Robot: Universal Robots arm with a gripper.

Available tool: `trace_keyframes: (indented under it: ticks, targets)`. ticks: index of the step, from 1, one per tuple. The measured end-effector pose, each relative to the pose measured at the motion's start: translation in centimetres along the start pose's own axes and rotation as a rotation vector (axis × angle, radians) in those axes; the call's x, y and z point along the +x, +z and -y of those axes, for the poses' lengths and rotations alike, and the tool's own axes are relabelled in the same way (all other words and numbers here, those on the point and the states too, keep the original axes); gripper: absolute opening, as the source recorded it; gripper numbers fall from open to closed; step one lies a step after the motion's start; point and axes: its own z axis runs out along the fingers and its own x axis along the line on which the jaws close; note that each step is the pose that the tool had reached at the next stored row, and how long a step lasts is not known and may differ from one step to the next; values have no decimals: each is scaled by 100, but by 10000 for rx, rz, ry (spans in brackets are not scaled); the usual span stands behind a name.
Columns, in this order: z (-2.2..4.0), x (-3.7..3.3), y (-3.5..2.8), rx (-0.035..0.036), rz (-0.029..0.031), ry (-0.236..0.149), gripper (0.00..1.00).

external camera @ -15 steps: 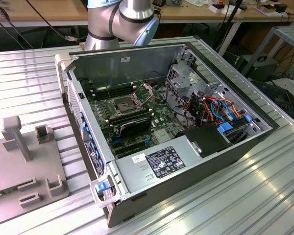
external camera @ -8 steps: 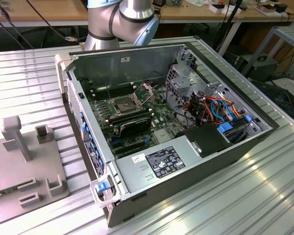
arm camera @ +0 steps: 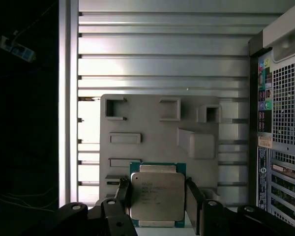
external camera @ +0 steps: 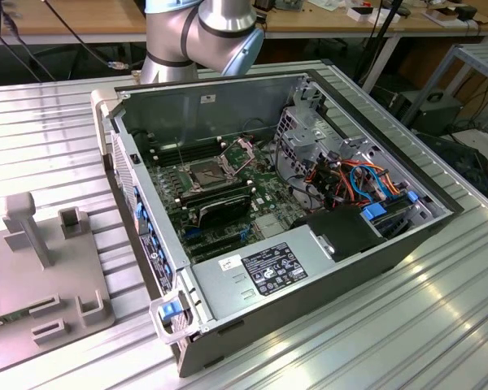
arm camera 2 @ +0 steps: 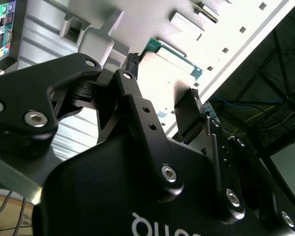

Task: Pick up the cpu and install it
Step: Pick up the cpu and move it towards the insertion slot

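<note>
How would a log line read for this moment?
gripper: closed on cpu | cpu: held above grey tray | computer case: open

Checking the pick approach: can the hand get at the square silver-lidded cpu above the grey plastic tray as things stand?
It already has. The hand is closed on the square silver-lidded cpu above the grey plastic tray, its fingers to either side, and the cpu is held between them.

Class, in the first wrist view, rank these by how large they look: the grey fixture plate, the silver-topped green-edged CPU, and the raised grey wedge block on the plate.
Largest to smallest:
1. grey fixture plate
2. silver-topped green-edged CPU
3. raised grey wedge block
</note>
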Motion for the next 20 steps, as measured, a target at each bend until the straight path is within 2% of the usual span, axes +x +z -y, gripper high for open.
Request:
trace_keyframes:
  ticks: [10,20]
  targets:
    - [0,-73,-1,1,1,-1,55]
    - [1,-192,-2,0,0,-1,55]
